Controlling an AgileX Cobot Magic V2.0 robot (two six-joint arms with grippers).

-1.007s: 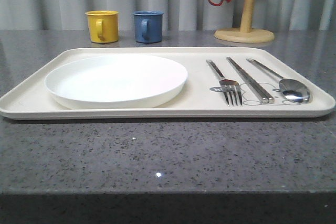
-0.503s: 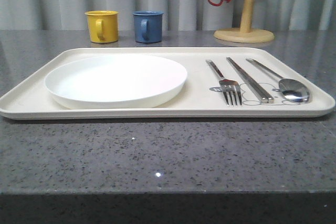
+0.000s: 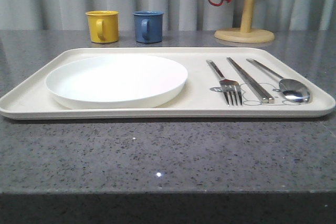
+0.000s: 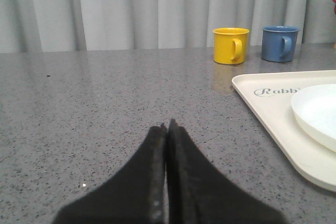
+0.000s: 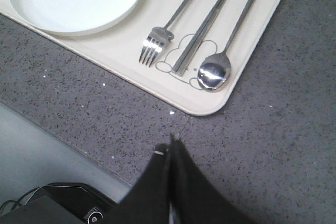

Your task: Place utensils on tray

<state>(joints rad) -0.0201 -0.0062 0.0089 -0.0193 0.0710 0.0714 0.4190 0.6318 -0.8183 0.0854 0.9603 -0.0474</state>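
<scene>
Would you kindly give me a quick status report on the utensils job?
Left gripper shut, empty, over bare table. Right gripper shut, empty, off the tray. Fork, chopsticks, spoon lie on tray beside plate. Nothing in the way.

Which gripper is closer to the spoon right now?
Right. The right gripper hangs shut over bare table just off the tray corner where the spoon lies. The left gripper is shut beyond the tray's opposite end.

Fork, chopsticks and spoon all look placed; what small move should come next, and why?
Probably none beyond holding both arms parked: the fork, chopsticks and spoon lie side by side on the tray, and the left tool and right tool are shut and empty.
</scene>
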